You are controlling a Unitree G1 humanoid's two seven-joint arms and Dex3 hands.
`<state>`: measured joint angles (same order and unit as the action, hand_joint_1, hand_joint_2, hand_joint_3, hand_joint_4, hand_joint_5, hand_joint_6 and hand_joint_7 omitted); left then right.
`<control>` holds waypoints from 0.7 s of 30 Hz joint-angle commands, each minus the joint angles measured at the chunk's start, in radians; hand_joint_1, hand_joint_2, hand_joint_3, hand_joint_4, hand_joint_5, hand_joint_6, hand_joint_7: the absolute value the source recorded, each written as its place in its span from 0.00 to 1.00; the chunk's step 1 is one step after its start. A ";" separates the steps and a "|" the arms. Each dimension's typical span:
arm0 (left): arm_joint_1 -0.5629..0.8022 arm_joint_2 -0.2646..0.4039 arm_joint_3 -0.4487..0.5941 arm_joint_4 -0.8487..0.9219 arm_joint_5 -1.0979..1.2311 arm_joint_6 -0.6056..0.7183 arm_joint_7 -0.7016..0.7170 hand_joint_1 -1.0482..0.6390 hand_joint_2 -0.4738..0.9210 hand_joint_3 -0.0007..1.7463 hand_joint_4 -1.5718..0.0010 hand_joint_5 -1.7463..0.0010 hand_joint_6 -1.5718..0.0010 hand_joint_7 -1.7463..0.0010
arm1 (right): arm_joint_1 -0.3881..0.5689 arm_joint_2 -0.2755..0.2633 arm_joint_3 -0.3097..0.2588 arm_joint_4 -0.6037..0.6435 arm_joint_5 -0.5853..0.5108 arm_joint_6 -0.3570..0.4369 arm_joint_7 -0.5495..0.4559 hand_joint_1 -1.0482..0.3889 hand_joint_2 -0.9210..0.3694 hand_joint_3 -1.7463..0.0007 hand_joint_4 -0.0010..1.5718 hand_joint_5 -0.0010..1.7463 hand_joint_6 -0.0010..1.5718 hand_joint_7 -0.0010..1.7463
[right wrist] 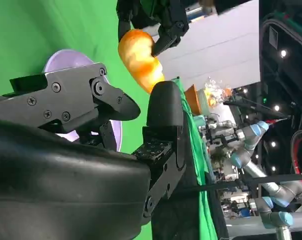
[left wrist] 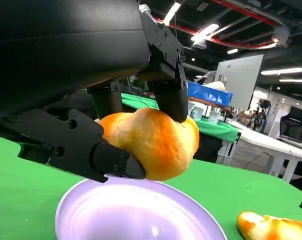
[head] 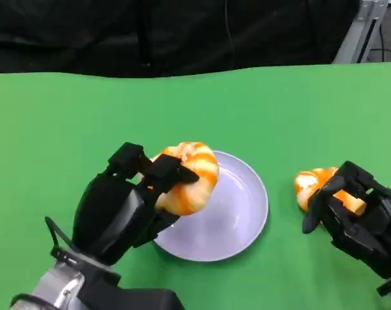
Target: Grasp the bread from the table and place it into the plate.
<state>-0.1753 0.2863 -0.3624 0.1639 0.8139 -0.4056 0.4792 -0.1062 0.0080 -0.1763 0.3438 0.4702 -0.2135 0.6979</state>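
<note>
Bread (head: 189, 177) sits clamped in the left hand (head: 127, 203), lifted above the lavender plate (head: 237, 223) at its ten o'clock rim. At three o'clock on the green worktop (head: 279, 110), the right hand's (head: 357, 213) fingers curl above a second bread piece (head: 311, 184), not touching it.

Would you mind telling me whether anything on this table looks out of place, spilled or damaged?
Nothing stands out. The left hand holds one bread above the lilac plate, and a second bread lies on the green table by the right hand. No spill or damage is visible.
</note>
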 commanded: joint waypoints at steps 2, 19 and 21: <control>-0.039 -0.009 -0.007 0.062 -0.009 -0.044 0.014 0.56 1.00 0.15 0.72 0.11 0.64 0.33 | 0.001 -0.003 0.000 -0.013 0.004 -0.005 -0.006 0.72 0.06 0.58 0.38 1.00 0.36 0.79; -0.120 -0.047 -0.042 0.229 -0.056 -0.126 -0.026 0.56 1.00 0.14 0.74 0.09 0.67 0.32 | 0.011 -0.004 0.017 -0.039 0.001 -0.003 -0.032 0.72 0.05 0.57 0.39 1.00 0.36 0.81; -0.132 -0.052 -0.045 0.254 -0.064 -0.135 -0.033 0.56 1.00 0.15 0.73 0.09 0.67 0.31 | 0.009 -0.005 0.018 -0.041 0.000 -0.005 -0.031 0.71 0.06 0.57 0.38 1.00 0.35 0.82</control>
<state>-0.2875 0.2294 -0.4053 0.3931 0.7710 -0.5262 0.4640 -0.1044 0.0115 -0.1526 0.3180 0.4701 -0.2135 0.6721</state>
